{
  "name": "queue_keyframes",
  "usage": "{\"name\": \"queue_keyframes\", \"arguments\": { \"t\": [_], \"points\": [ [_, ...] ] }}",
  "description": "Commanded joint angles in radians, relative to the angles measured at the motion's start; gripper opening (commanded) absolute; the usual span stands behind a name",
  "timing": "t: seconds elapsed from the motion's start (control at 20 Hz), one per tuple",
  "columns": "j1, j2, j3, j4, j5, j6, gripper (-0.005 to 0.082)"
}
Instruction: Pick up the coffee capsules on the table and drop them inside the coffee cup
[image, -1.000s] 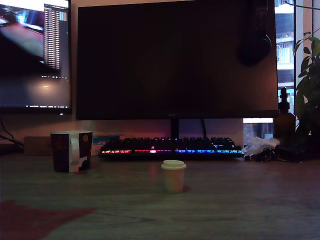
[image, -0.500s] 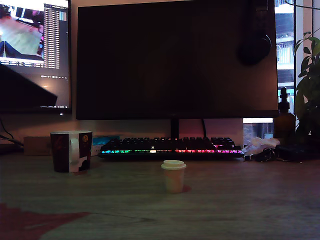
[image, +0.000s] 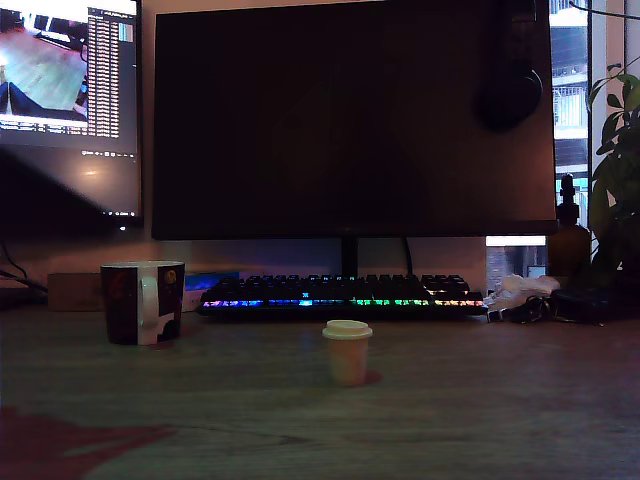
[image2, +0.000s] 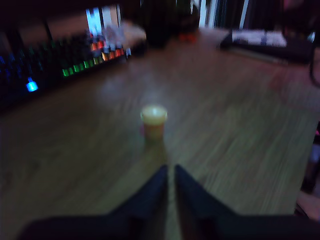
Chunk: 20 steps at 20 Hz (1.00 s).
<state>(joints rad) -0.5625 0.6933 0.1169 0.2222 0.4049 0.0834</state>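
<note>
While the claw (image2: 170, 172) hangs nearly closed and empty, a cream capsule (image: 347, 351) stands on the dim wooden desk (image: 480, 400).

I can read no text, label, brand or number in either view. The lit monitor (image: 68, 105), above the coffee cup (image: 143, 302) in the exterior view, shows columns of text too small to resolve. The cup's printed picture carries no readable lettering.

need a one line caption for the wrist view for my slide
Wrist view, blurred: nearly shut claw aimed at the upright cream capsule on the wooden table, backlit keyboard behind.
</note>
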Motion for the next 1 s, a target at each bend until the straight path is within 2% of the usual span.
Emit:
{"name": "queue_keyframes", "arguments": {
  "t": [0.0, 0.2, 0.7, 0.95],
  "points": [
    [-0.003, 0.063, -0.03, 0.075, -0.016, 0.011, 0.0399],
    [-0.003, 0.197, -0.03, 0.222, -0.022, 0.011, 0.043],
    [-0.003, 0.49, -0.026, 0.568, -0.021, 0.031, 0.0429],
    [-0.004, 0.636, 0.012, 0.675, -0.006, 0.032, 0.0429]
  ]
}}
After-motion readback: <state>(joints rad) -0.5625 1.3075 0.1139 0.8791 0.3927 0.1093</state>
